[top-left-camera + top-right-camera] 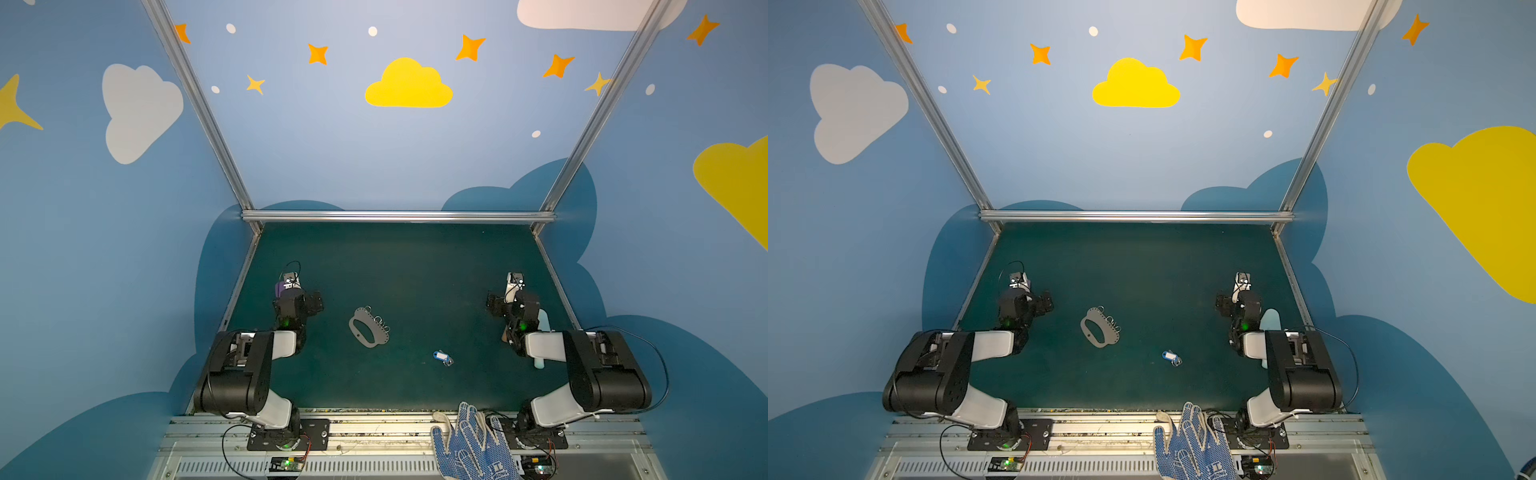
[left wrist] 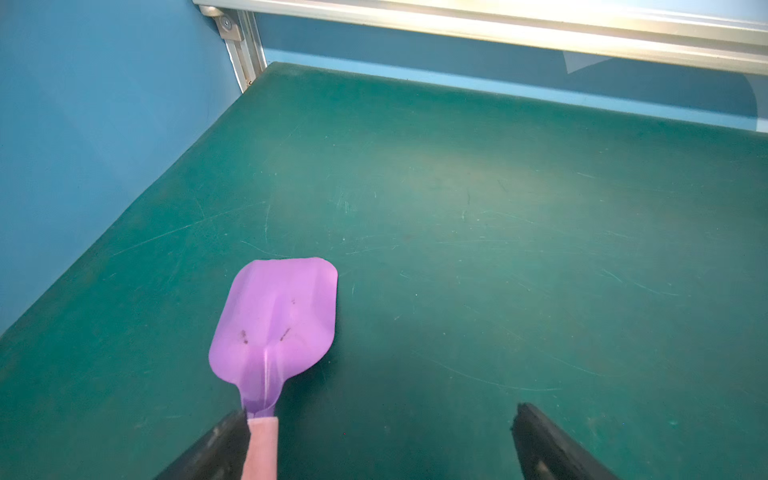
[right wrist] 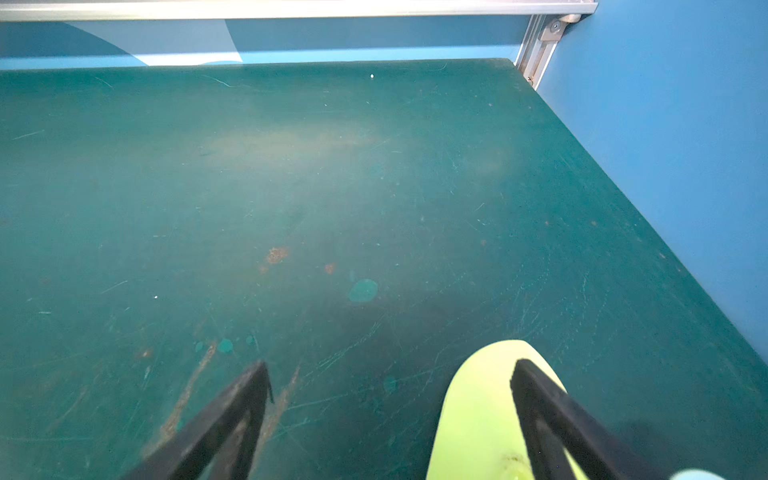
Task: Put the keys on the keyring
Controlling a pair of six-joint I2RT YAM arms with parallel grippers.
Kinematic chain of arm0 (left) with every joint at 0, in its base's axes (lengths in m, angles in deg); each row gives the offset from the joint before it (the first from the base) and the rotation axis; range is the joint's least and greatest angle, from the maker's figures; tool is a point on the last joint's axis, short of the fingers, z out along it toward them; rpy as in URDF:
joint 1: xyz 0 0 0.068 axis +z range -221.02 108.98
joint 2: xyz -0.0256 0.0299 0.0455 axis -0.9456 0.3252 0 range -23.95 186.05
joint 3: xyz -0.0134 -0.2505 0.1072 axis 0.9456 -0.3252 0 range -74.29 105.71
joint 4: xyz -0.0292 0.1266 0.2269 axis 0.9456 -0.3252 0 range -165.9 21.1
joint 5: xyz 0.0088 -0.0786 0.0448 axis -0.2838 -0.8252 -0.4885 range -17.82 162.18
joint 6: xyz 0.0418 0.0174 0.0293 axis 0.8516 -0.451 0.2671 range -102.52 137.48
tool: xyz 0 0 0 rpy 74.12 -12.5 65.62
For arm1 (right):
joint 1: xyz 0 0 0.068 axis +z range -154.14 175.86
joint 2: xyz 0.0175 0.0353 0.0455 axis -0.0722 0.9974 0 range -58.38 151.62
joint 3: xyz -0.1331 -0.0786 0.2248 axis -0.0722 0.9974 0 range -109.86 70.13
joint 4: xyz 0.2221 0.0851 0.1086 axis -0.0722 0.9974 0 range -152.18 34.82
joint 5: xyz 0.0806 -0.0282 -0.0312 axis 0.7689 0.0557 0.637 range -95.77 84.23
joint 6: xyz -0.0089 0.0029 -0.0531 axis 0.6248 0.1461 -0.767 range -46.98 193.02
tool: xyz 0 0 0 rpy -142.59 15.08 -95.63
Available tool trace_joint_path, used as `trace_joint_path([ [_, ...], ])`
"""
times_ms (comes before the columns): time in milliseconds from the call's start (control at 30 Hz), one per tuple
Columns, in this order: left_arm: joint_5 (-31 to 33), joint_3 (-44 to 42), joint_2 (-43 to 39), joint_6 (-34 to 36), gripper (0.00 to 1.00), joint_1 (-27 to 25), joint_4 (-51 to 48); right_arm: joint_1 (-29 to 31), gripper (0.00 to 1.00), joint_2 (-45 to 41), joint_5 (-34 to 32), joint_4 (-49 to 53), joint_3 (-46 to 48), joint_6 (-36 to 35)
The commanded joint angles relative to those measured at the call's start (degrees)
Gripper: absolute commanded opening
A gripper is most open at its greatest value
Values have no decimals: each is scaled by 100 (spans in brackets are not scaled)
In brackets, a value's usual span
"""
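The keyring (image 1: 368, 328) (image 1: 1099, 328), a flat grey plate with an oval slot and small metal rings on its edge, lies on the green mat left of centre. The keys (image 1: 441, 356) (image 1: 1170, 356), a blue tag with a white label and a little ring, lie apart from it, nearer the front and to the right. Both arms sit back at the mat's sides, far from both things. My left gripper (image 2: 380, 415) is open with bare mat between its fingers. My right gripper (image 3: 390, 370) is open too. Neither wrist view shows the keys or the keyring.
A purple-headed spatula (image 2: 274, 320) (image 1: 279, 286) with a pink handle lies under the left gripper, along one finger. A pale green utensil (image 3: 478, 415) (image 1: 543, 328) lies under the right gripper. A blue dotted glove (image 1: 469, 444) (image 1: 1192, 449) rests on the front rail. Walls close off three sides.
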Motion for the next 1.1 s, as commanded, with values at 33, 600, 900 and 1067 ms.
trace_joint_path([
  [33,72,45,-91,-42,100,-6,44,23,93,-115,-56,-68,-34,22],
  [600,36,56,-92,-50,100,2,35,23,93,-117,-48,-67,-35,23],
  [900,35,51,-99,-51,100,5,35,23,93,-117,-54,-76,-22,26],
  [1067,28,63,-81,-59,100,16,14,64,93,-369,-270,189,-179,49],
])
